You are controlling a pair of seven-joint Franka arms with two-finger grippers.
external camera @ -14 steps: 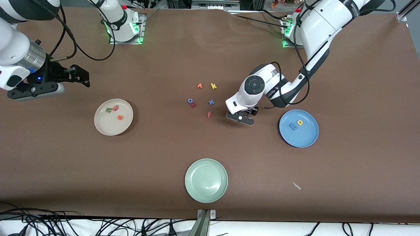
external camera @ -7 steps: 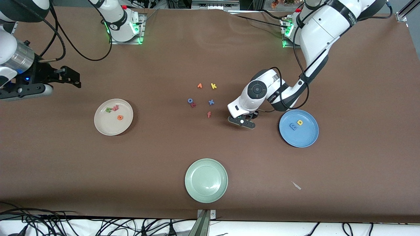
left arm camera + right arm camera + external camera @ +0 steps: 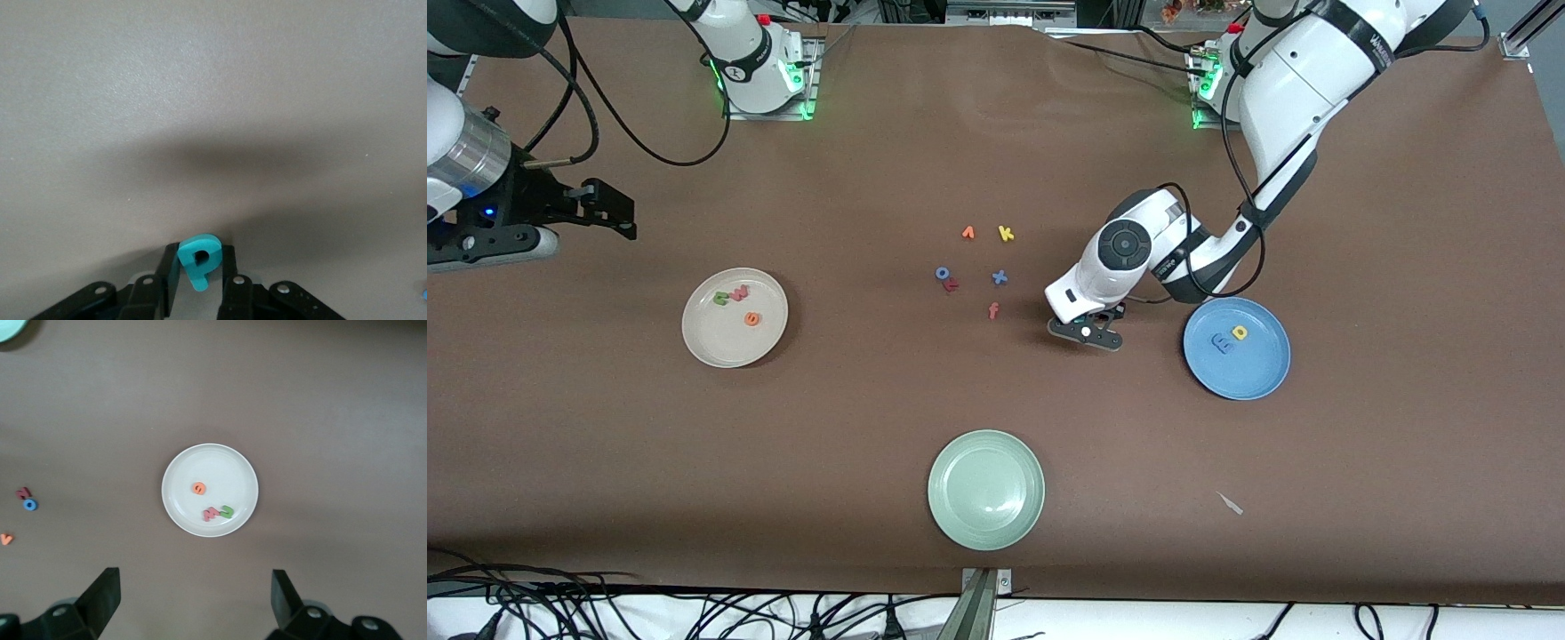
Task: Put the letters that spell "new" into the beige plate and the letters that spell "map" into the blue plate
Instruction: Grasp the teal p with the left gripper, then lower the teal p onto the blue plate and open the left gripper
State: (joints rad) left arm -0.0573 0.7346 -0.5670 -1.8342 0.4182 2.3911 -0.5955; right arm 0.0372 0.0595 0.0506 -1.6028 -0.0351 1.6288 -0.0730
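My left gripper point(image 3: 1086, 331) is down at the table between the loose letters and the blue plate point(image 3: 1249, 372). It is shut on the teal p point(image 3: 199, 259), which stands pinched between the fingertips point(image 3: 230, 267); the hand hides it in the front view. The blue plate holds the blue m point(image 3: 1222, 342) and yellow a point(image 3: 1240, 332). The beige plate point(image 3: 704, 342) holds the green n point(image 3: 720, 298), pinkish-red w point(image 3: 739, 292) and orange e point(image 3: 752, 318). My right gripper point(image 3: 614, 212) hangs open and empty over bare table beside the beige plate point(image 3: 200, 463).
Loose letters lie mid-table: orange v point(image 3: 967, 233), yellow k point(image 3: 1006, 233), blue o point(image 3: 942, 273), red r point(image 3: 951, 284), blue x point(image 3: 1000, 277), orange f point(image 3: 993, 310). A pale green plate point(image 3: 986, 489) sits near the front edge, with a small pale scrap point(image 3: 1231, 504) toward the left arm's end.
The left gripper sank to the table and closed on the teal p. The right arm drew back toward its own end of the table, still open.
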